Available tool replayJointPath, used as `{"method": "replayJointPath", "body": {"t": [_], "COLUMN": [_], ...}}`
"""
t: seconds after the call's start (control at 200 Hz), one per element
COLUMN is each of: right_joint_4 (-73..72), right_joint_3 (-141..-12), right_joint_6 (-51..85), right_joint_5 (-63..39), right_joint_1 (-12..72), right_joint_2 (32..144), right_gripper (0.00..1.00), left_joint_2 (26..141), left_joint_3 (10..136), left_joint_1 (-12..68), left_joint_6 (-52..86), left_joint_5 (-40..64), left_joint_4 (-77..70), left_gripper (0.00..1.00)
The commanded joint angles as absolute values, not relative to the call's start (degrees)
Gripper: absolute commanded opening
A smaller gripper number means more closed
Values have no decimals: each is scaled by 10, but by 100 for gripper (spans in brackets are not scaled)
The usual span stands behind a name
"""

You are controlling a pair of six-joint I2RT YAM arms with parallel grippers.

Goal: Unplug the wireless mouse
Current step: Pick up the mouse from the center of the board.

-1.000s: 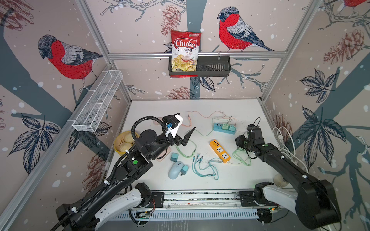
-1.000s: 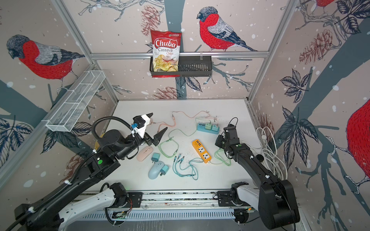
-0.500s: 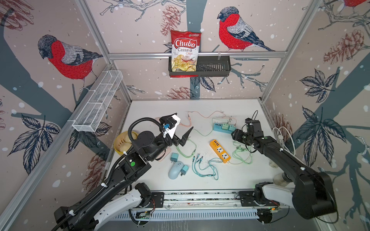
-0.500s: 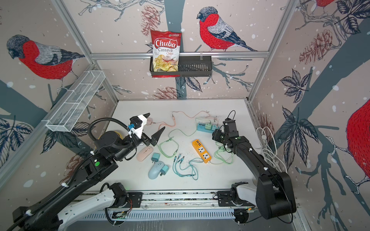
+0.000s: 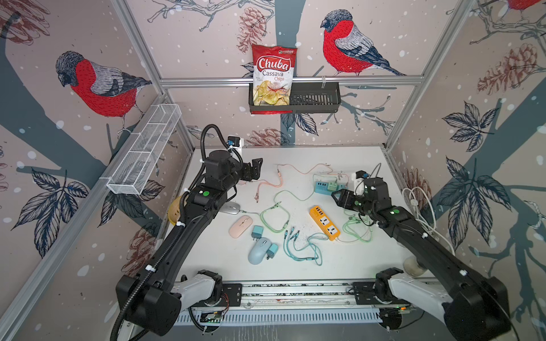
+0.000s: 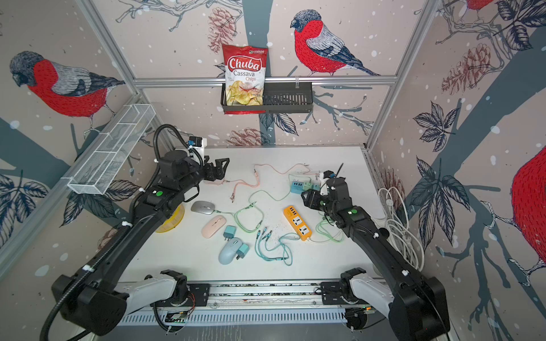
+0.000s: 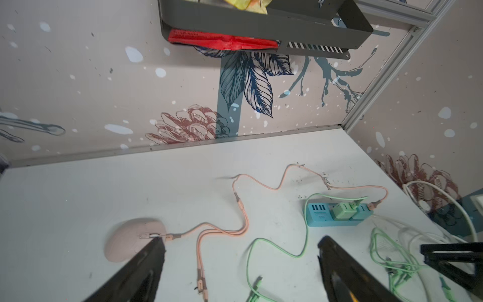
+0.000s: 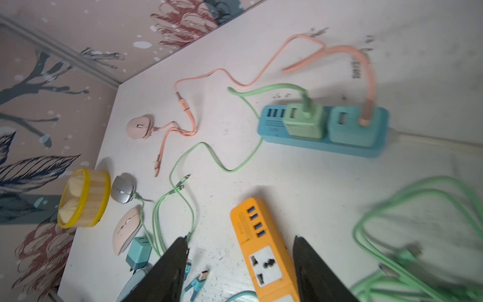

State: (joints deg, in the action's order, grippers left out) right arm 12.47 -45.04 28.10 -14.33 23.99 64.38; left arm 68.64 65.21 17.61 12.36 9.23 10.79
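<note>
Now: the pink wireless mouse [image 7: 130,240] lies flat on the white table [image 7: 78,188], well below the tip of one finger of the left gripper [image 7: 241,238]. In both top views the gripper hides most of the mouse.

The mouse's port end faces the gap between the fingers, with the pink cable [image 7: 237,197] plugged in.

Left gripper: fingers spread wide and holding nothing. Within the gap are bare table, the pink cable's loose spare ends and a bend of green cable [image 8: 230,171].

Ahead of the gripper the pink cable snakes to a teal adapter [image 7: 362,209] on the blue power strip [image 7: 321,217], which lies ahead of the other finger, with a green adapter [image 7: 342,210] beside it.

Room: beyond the mouse the table runs bare to the edge at the back wall [image 7: 104,91]. The table is also bare on the mouse's side away from the gap.

Right gripper [image 8: 239,239]: fingers apart and empty, over the orange power strip [image 8: 261,251]. The blue strip is near, ahead of it.

A silver mouse [image 8: 122,189], plugged into a green lead, and a second pink mouse [image 8: 126,230] lie well apart from the right gripper, toward the left arm. Just past them a yellow-rimmed container [image 8: 83,198] sits at the table's side edge.
</note>
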Motion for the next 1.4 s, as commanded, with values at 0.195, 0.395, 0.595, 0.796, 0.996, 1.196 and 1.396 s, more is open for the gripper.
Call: {"method": "replayJointPath", "body": {"t": [0.195, 0.395, 0.595, 0.796, 0.996, 1.196, 1.396], "right_joint_4": [134, 202, 278, 339, 300, 302, 331], "right_joint_3": [-686, -904, -1109, -1261, -1278, -1273, -1250], "right_joint_6": [138, 67, 44, 0, -18, -56, -134], "right_joint_5": [-166, -162, -147, -88, -66, -35, 59], "right_joint_1": [450, 511, 539, 581, 601, 612, 641], "right_joint_2": [950, 1176, 1339, 1454, 1486, 1495, 1494], "right_gripper": [64, 51, 47, 54, 51, 45, 44], "left_joint_2": [711, 570, 391, 335, 318, 309, 306], "left_joint_3": [612, 517, 372, 385, 401, 403, 404], "left_joint_1": [136, 97, 97, 97, 97, 97, 97], "left_joint_6": [352, 448, 400, 331, 301, 282, 275], "left_joint_5": [48, -50, -65, -63, -48, -43, -46], "left_joint_4": [152, 138, 21, 42, 52, 61, 65], "left_gripper": [89, 90, 92, 92, 92, 92, 92]}}
